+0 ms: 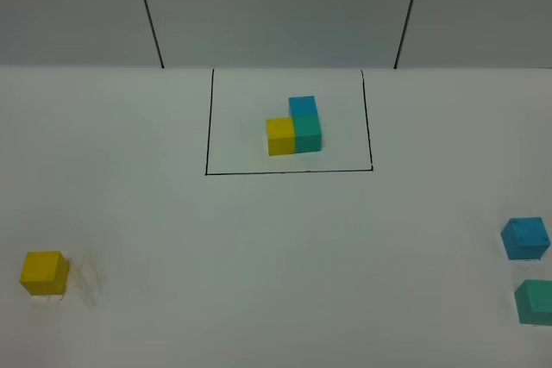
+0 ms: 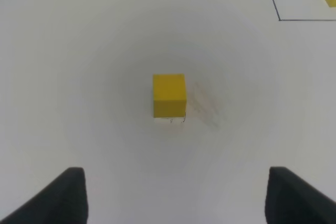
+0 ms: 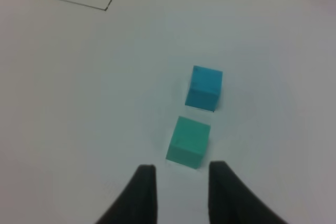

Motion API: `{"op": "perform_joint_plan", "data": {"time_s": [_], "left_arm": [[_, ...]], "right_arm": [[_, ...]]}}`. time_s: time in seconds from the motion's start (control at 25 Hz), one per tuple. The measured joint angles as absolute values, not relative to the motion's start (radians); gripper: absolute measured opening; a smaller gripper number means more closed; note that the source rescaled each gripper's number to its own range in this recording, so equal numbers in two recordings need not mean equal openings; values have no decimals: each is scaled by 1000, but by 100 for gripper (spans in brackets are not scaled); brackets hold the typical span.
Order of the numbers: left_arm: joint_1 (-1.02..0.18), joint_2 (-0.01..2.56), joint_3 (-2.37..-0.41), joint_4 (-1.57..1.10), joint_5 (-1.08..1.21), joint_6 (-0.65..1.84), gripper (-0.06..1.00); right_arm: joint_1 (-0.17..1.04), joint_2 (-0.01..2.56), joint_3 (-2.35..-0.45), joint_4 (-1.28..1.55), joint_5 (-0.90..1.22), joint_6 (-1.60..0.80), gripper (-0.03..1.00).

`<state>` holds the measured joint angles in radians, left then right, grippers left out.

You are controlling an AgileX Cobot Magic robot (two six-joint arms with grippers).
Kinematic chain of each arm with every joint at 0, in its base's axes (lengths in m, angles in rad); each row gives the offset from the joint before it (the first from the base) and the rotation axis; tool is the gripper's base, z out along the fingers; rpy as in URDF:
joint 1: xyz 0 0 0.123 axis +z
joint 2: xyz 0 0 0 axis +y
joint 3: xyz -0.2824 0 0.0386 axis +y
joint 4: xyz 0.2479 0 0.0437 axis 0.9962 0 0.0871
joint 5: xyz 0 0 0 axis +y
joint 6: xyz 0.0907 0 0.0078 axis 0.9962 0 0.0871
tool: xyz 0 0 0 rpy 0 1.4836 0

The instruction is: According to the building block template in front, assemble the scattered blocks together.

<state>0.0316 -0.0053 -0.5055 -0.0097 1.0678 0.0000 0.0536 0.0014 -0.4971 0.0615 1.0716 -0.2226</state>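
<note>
Left tool (image 2: 174, 171), released and empty, faces the yellow cube (image 2: 169, 94) lying ahead, centred on its axis; right tool (image 3: 181, 167), partly open and empty, faces the teal cube (image 3: 188, 141) just ahead, the blue cube (image 3: 205, 86) just beyond.

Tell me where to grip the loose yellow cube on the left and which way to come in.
Take the yellow cube by two opposite side faces, coming straight down from above with the left gripper. It sits flat and alone on the table, so every side is free, and the fingers stand wider apart than the cube.
</note>
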Motion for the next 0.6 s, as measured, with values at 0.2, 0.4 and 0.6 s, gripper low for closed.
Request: {"op": "perform_joint_plan", "data": {"time_s": [0.2, 0.4, 0.6], "left_arm": [[32, -5, -505, -10, 1068, 0, 61], [32, -5, -505, -10, 1068, 0, 61], [32, -5, -505, -10, 1068, 0, 61]], "right_arm": [[54, 1, -497, 62, 1071, -223, 0], [54, 1, -497, 62, 1071, -223, 0], [54, 1, -497, 62, 1071, -223, 0]]}}
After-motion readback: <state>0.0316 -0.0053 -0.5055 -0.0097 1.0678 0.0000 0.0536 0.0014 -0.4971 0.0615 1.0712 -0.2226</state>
